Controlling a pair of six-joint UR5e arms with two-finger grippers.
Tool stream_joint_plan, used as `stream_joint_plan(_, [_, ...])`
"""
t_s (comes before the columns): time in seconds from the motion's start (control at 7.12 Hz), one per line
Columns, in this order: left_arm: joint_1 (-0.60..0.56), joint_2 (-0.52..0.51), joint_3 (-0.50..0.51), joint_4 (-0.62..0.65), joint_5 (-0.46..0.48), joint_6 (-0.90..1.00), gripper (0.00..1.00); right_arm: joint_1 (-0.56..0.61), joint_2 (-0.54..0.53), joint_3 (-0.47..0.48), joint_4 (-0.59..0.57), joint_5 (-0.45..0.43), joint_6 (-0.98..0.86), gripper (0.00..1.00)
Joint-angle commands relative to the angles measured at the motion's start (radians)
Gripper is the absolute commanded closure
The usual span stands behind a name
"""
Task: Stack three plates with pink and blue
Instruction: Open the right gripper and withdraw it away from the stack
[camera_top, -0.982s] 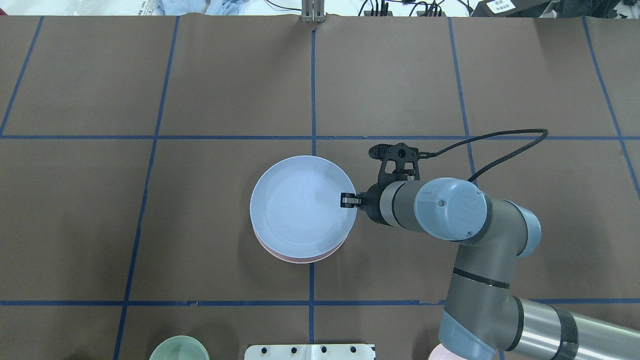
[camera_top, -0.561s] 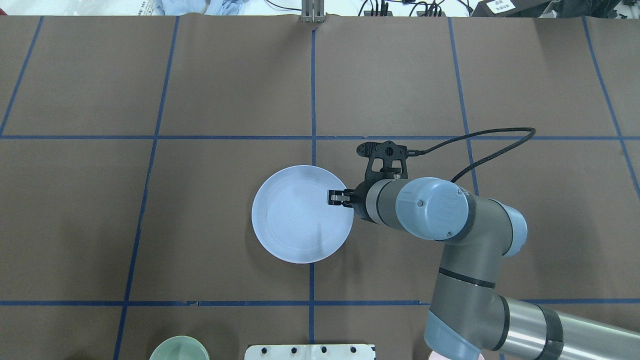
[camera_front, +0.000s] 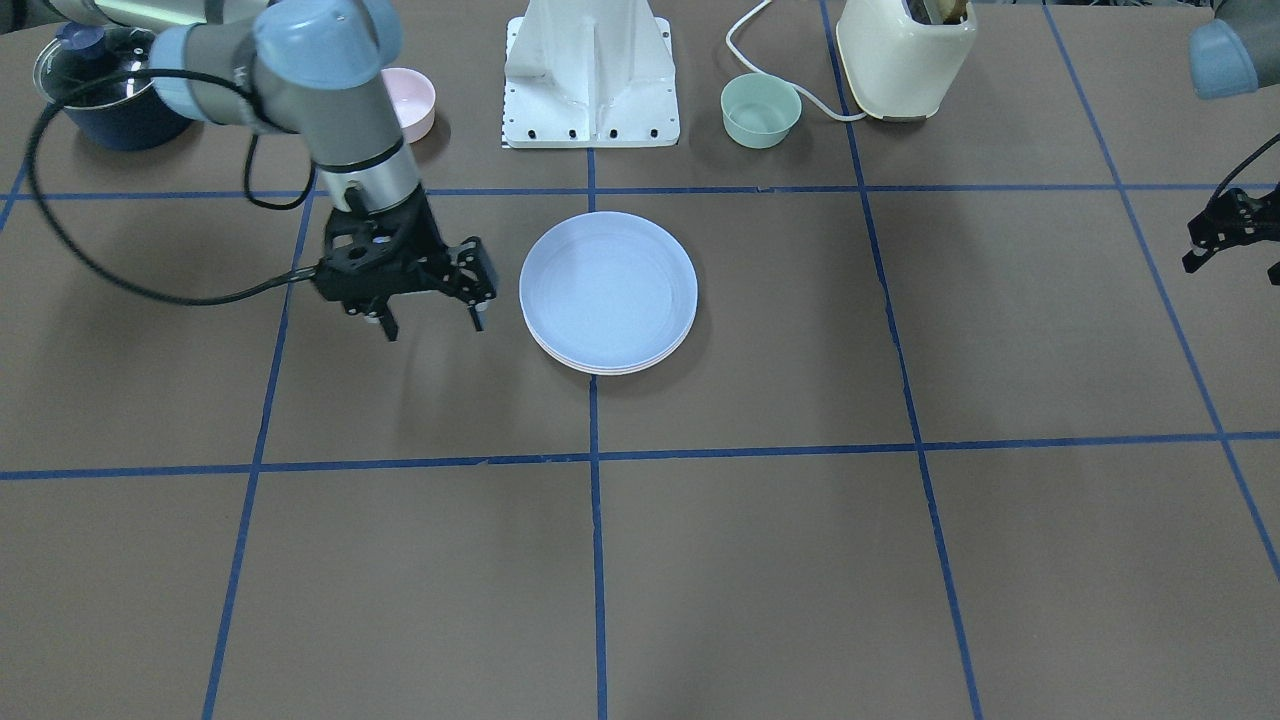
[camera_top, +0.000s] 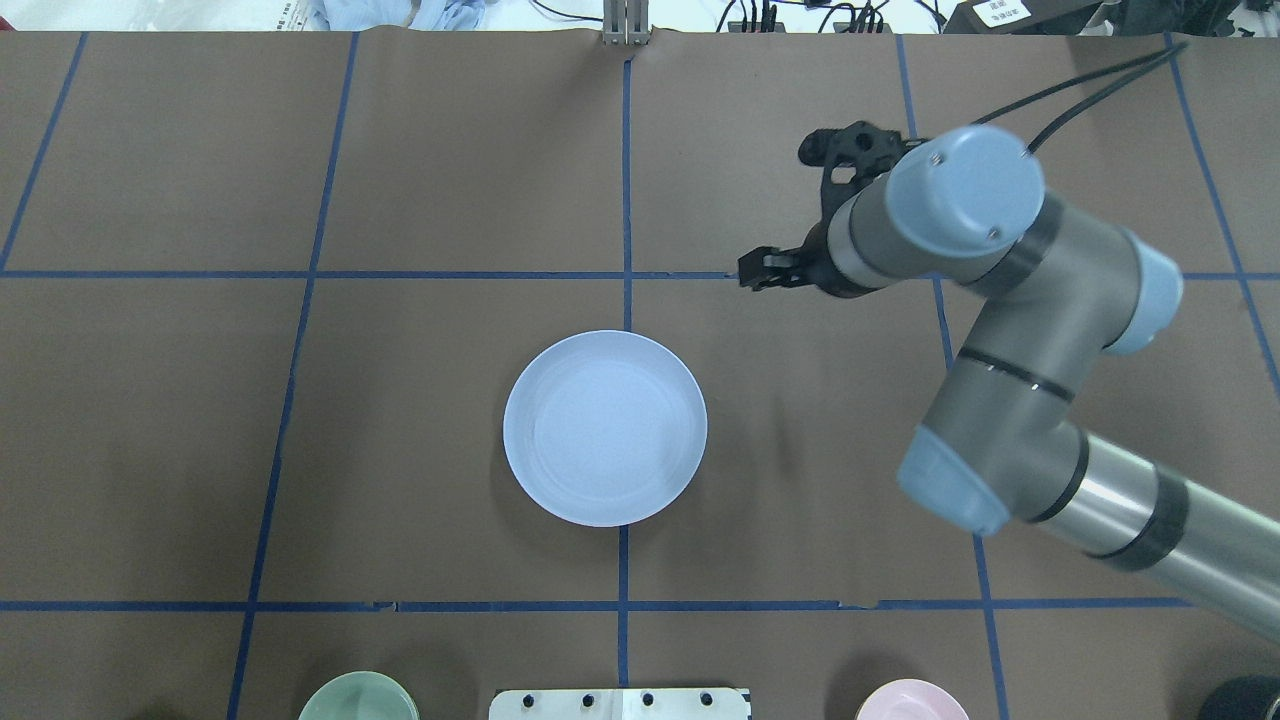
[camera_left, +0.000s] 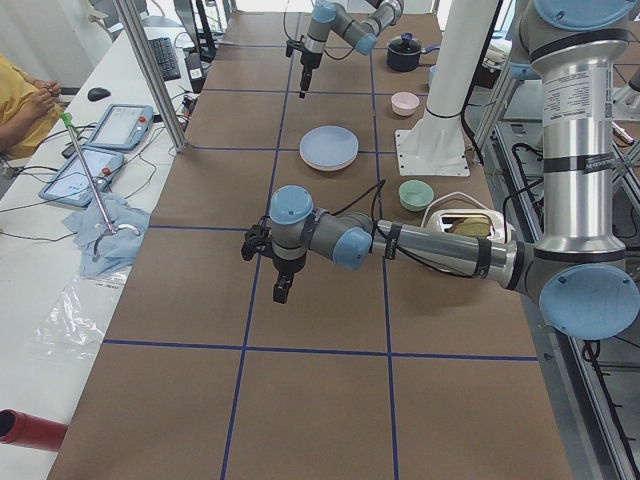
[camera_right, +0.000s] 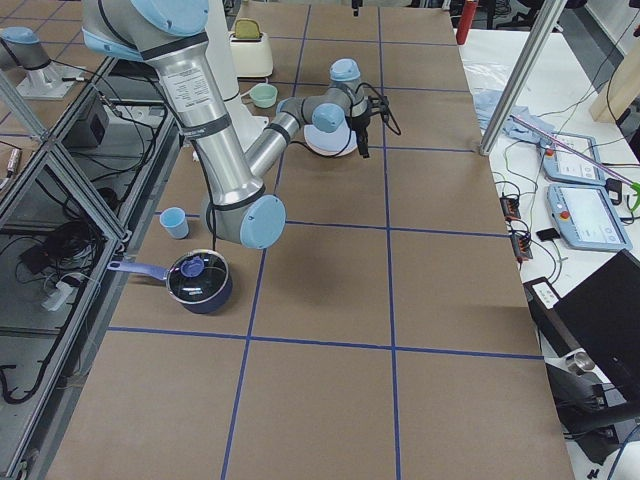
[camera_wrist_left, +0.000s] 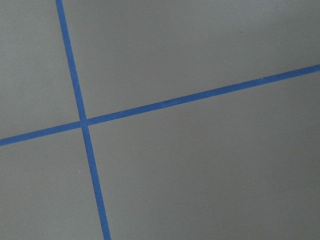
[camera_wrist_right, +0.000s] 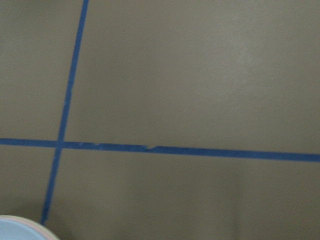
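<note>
- Overhead exterior shows the right pincer (camera_top: 752, 272) hanging empty with its fingers spread, well above the table.
- The blue plate (camera_top: 605, 428) lies below the right pincer, off to its left and nearer the robot's base.
- From the front-facing camera, paler rims peek out beneath the blue plate, so the stack (camera_front: 600, 366) looks complete and sits fairly square.
- The left pincer (camera_front: 1228, 235) is far off to the right pincer's left and half out of frame. It is spread.
- I judge only the retreat is left. The right pincer should rise straight first and then swing away from the rim, fingers kept apart, so nothing nudges the stack.
- The pink bowl (camera_front: 410, 100) and dark pot (camera_front: 105, 95) sit behind the right pincer, toward the base. A low homeward swing, or the trailing cable (camera_front: 120, 282), could catch them.
- The mint-green bowl (camera_front: 760, 110) and cream toaster (camera_front: 905, 55) stand beyond the stack, out of the way.
</note>
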Motion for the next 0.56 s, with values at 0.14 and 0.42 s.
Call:
stream_joint_plan(0.14, [-0.161,0.001,0.01,0.201,0.007,0.196,0.0,0.407,-0.16,-0.063,-0.111,0.305,-0.714,0.0])
stream_joint_plan(0.42, [-0.24,-0.004,0.008,0.329,0.006,0.197,0.0,0.594,-0.267,-0.172,-0.116,0.456,-0.953,0.0])
